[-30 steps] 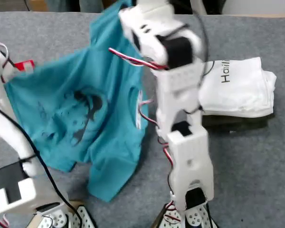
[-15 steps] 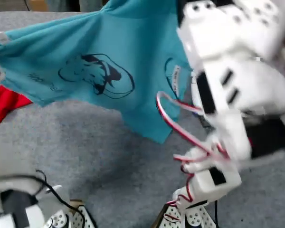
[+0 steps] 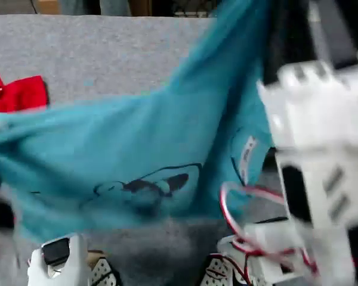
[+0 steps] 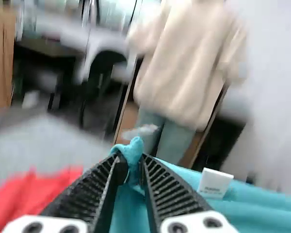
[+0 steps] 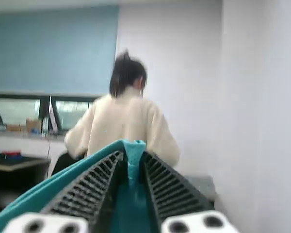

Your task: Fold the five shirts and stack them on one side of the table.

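**Your rig: white shells, black ribbed claws**

Take the red-and-white cable (image 3: 227, 214) as your landmark; it bows out in a wide loop. Just beside it, the right arm (image 3: 313, 137) is all blocky white plastic shells, with black slots cut into the large link and dark servo blocks showing between the parts. Touching the loop's low end is a white base (image 3: 218, 269) dotted with round holes. Well apart from the loop, the left arm (image 3: 56, 256) shows a rounded white part with a black block set in it. Your left claw (image 4: 131, 167) has two black fingers (image 4: 97, 189) ribbed with fine teeth, each on a white mount with dark screw holes (image 4: 34, 226). The right claw (image 5: 129, 162) is built the same.
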{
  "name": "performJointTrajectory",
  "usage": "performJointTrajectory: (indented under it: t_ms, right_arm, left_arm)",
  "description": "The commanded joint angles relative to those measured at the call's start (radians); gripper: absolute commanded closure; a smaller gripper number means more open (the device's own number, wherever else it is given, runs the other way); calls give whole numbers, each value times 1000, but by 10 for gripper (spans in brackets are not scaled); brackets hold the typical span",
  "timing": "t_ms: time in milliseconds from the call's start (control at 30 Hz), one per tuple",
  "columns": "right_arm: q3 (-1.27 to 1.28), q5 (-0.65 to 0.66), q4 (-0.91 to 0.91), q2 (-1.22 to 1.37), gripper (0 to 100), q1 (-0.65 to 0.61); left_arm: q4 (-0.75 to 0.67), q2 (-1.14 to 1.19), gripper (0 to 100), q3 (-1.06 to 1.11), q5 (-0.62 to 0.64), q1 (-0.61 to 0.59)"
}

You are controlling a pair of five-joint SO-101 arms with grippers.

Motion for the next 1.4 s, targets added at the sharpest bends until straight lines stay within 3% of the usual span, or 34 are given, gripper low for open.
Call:
performJointTrajectory:
  t_ms: [0,133,267,333,400,567,800,1067,1233,1367]
  right_arm:
    - [222,-2,-52,4,985,8]
    - [547,-2,-201,50,985,9]
    - [851,-2,-502,148,985,14]
    - [954,6,-675,217,985,21]
    - [993,26,-812,302,985,29]
    - [878,18,-787,458,985,48]
    - [756,26,-531,503,985,46]
    - [734,28,-77,501,985,41]
    - [740,26,181,501,985,29]
    - [743,28,433,501,985,11]
  left_arm:
    - [-107,-2,971,306,-12,4]
    - [-473,-2,971,762,-11,7]
    - [-1039,15,971,1181,-11,13]
    - [-1278,63,971,1265,-11,15]
    - [-1381,152,971,1245,-15,22]
    - [-1320,427,971,1000,-84,79]
    - [-1037,582,971,785,-89,105]
    - [-664,577,971,888,-91,107]
    - [-652,552,971,1098,-95,101]
    - [-652,457,971,1270,-175,127]
